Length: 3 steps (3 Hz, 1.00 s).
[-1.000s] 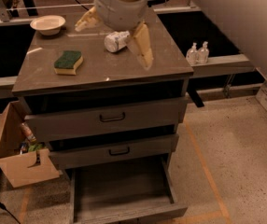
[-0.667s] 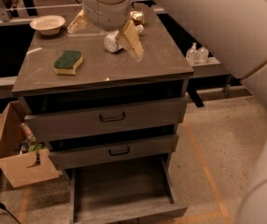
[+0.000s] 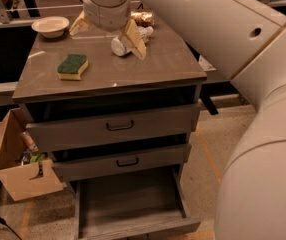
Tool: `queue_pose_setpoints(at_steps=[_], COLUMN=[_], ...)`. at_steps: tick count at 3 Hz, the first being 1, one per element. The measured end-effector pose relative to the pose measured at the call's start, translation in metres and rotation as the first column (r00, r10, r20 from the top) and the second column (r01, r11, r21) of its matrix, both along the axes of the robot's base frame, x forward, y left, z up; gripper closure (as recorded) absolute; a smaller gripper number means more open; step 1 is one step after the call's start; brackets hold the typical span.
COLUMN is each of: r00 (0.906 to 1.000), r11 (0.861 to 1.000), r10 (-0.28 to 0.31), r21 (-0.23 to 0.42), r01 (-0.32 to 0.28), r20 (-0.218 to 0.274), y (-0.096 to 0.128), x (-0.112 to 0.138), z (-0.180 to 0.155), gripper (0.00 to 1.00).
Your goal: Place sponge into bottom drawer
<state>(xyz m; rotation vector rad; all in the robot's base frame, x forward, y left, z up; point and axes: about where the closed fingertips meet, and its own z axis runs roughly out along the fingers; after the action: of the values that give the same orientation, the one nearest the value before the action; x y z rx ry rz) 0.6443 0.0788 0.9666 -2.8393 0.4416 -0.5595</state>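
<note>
Claw (image 3: 106, 31): hangs over the rear of the cabinet's top surface (image 3: 163, 69), its two tan fingers (image 3: 134, 38) spread wide, nothing held between them. The arm's wide wrist covers the fingers' upper ends.

White bottle (image 3: 119, 46): lying on its side directly under the claw, just beside the right-hand finger, partly hidden by it. A shiny golden-brown item (image 3: 143, 18) sits behind the claw; what it is cannot be made out.

Sponge (image 3: 73, 66): green side up on the surface, to the view's left of the claw and nearer the front edge, apart from both fingers.

Pale bowl (image 3: 50, 26): further left of the claw, at the back corner.

Bottom drawer (image 3: 128, 204): well below the claw, pulled open, its front edge cut off by the frame. A cardboard box (image 3: 18, 171) stands to its left; the contents are unclear.

Change since 0.7 s ago: the claw has shifted slightly toward the sponge; the sponge has not moved.
</note>
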Motion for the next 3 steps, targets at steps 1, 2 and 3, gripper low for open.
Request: queue_pose_setpoints(at_steps=[1, 2, 3], r00=[0.9998, 1.0, 0.9994], r11=[1.0, 0.998, 0.996], r10=[-0.018, -0.005, 0.034], r21=[-0.009, -0.067, -0.076], r01=[0.018, 0.005, -0.034], r20=[0.002, 0.003, -0.009], y=[0.001, 0.01, 0.025], x=[0.011, 0.043, 0.072], z=[-0.005, -0.015, -0.018], gripper=[0.0, 0.0, 0.0])
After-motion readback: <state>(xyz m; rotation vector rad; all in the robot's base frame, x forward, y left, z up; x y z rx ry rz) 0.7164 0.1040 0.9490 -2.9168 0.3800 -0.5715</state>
